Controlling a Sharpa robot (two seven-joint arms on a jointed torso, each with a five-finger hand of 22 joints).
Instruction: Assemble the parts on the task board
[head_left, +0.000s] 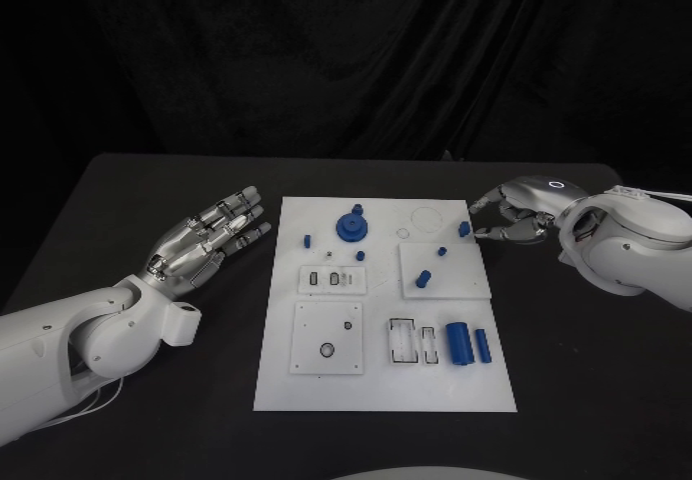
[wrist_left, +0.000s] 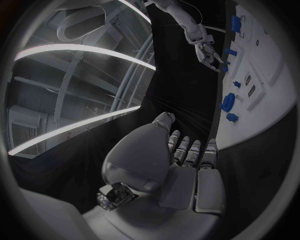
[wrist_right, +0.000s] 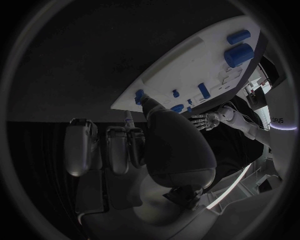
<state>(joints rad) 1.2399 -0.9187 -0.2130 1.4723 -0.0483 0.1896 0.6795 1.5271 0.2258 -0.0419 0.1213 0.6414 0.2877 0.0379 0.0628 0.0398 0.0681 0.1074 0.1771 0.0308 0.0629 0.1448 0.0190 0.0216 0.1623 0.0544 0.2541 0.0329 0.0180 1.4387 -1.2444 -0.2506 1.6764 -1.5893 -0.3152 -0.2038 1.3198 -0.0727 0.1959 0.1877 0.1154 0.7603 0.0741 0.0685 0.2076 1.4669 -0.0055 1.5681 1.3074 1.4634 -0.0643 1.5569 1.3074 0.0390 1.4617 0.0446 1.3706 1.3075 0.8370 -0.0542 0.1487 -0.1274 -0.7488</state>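
At the task board's (head_left: 384, 385) far right edge we see our right hand (head_left: 508, 212) reaching for a small blue part (head_left: 464, 229); left hand (head_left: 202, 243) spread wide, holding nothing, over bare table (head_left: 144, 200) beside the board

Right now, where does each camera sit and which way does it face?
Head view: on the robot's head, looking down at the task board; left hand open beside the board, right hand reaching for a small blue part at its far right edge.
Left wrist view: behind the left hand, facing across the table to the board and right hand.
Right wrist view: behind the right hand, facing the board; left hand beyond.
Shared: board in all three.
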